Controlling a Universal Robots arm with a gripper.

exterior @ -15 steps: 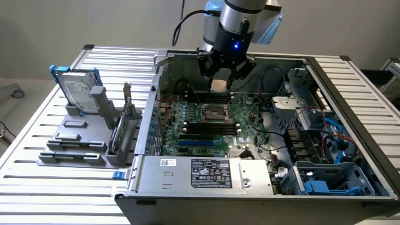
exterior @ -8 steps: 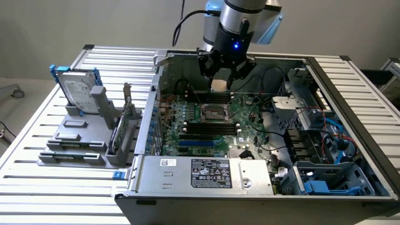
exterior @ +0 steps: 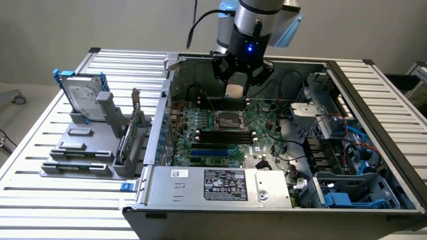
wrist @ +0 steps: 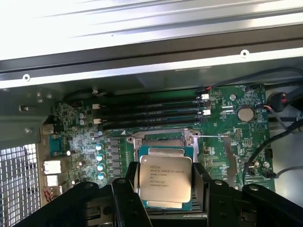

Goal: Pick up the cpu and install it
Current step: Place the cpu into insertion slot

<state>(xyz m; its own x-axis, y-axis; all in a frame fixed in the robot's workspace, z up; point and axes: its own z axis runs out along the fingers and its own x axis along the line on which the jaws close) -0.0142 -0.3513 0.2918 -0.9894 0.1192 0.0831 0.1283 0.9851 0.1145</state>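
Above the motherboard's (exterior: 267,136) far side, the gripper (exterior: 237,88) clasps the cpu (wrist: 165,182) by its edges: pickup done, seating it in the socket (exterior: 227,120) not yet done.

We see a silver-grey cylindrical metal arm segment (exterior: 252,20) with a pale blue plastic joint cap (exterior: 292,22) at its side. A thin black cable (exterior: 190,35) runs alongside it. Below the silver tube we find a matte black wrist housing (exterior: 248,57) carrying a small glowing blue light (exterior: 251,48). The black angular gripper (exterior: 238,89) branches into two dark prongs. In the wrist view we make out its chunky black flat-faced fingers (wrist: 124,198), their linkage arms dotted with round black screw heads (wrist: 250,188)
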